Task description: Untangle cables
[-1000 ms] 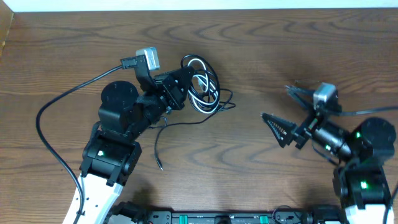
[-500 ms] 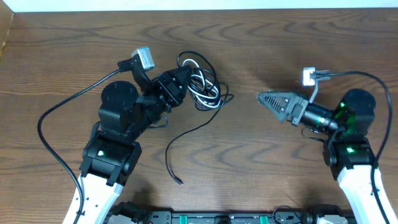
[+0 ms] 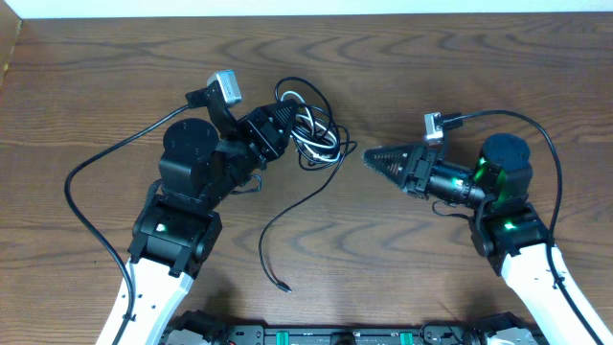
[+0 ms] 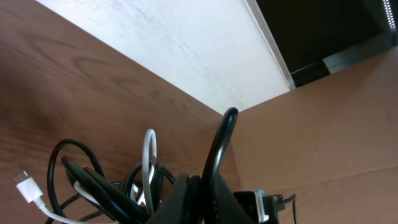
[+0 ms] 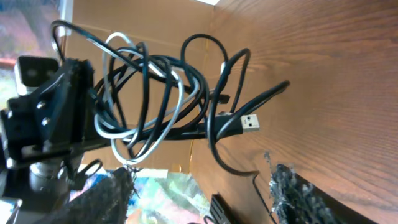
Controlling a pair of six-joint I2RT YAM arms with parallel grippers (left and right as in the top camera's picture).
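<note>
The cables [image 3: 313,126] are a tangled bunch of black and white loops lifted off the wooden table [image 3: 431,57]. My left gripper [image 3: 284,125] is shut on the bunch's left side. One loose black strand [image 3: 273,225] hangs from it and ends in a small plug [image 3: 284,287] on the table. In the left wrist view the gripper [image 4: 200,190] pinches a black strand [image 4: 222,134], with the loops [image 4: 93,183] on its left. My right gripper [image 3: 372,157] points at the bunch from the right, just short of it. Its view shows the tangle [image 5: 149,93] and a USB plug [image 5: 249,121] ahead of the open gripper [image 5: 205,193].
The left arm's own thick black wire [image 3: 96,163] loops out over the table's left side. The right arm's wire [image 3: 536,125] arcs above its wrist. The table's far edge meets a white strip [image 3: 306,8].
My right gripper has swung left across the table to just beside the bunch, its jaws narrowing somewhat. The loose strand's end has slid down and to the right. The left gripper keeps its hold.
</note>
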